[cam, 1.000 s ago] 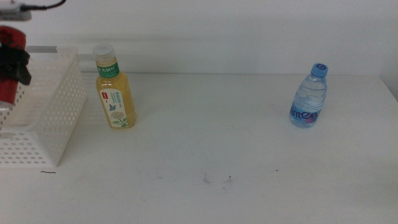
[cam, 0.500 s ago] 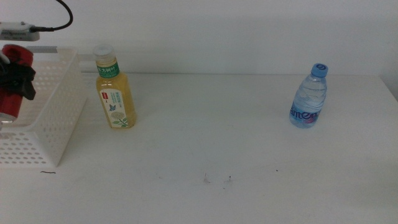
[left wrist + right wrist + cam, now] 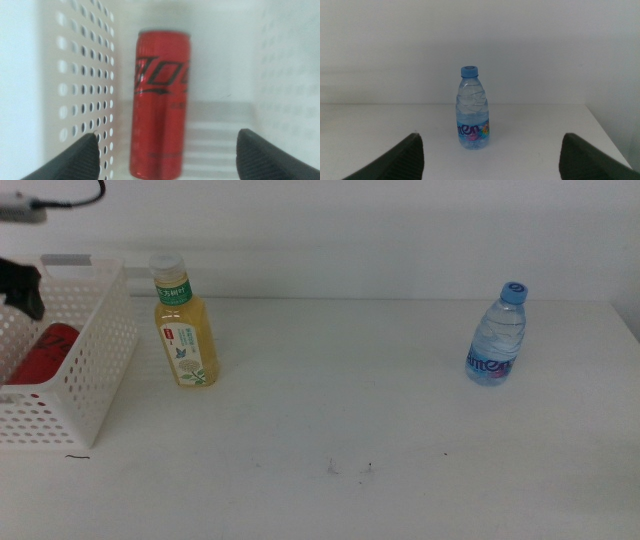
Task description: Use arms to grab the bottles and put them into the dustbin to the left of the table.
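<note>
The slim red can (image 3: 46, 352) lies on its side inside the white perforated dustbin (image 3: 95, 370) at the table's left; the left wrist view shows the can (image 3: 161, 100) on the bin floor. My left gripper (image 3: 22, 287) hangs open and empty above the bin, its jaws (image 3: 165, 155) wide apart over the can. The yellow-drink bottle (image 3: 183, 323) stands upright just right of the bin. The clear water bottle (image 3: 497, 336) with blue cap stands at the right; it also shows in the right wrist view (image 3: 472, 109). My right gripper (image 3: 487, 150) is open, well short of it, out of the middle view.
The white tabletop (image 3: 350, 420) carries a few dark specks near its front middle. A white wall runs behind the table. The bin's perforated wall (image 3: 85, 75) is close beside the left gripper.
The left gripper opened and let go of the red can, which dropped into the dustbin. The gripper dipped slightly above the bin. The bottles have not moved.
</note>
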You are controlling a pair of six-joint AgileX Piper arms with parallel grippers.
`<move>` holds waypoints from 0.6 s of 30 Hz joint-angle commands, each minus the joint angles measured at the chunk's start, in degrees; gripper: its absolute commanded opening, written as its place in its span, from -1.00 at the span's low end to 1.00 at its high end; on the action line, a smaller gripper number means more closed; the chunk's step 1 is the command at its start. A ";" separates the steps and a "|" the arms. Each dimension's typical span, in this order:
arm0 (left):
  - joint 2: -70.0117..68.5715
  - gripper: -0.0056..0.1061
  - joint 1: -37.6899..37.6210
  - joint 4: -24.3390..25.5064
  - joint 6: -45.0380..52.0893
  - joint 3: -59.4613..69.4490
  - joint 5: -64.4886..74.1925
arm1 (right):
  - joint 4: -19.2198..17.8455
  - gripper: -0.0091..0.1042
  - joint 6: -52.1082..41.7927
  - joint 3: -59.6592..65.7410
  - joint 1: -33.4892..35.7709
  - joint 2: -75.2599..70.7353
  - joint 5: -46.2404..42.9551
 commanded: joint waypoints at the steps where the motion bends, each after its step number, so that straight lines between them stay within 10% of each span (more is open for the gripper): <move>1: -3.19 0.78 -0.85 0.14 -2.62 -0.81 0.97 | -0.33 0.80 -0.21 0.20 0.00 -0.21 -0.45; 18: -35.98 0.78 -18.17 -5.80 -14.53 30.05 -26.84 | -0.33 0.80 -0.21 0.20 0.00 -0.21 -0.45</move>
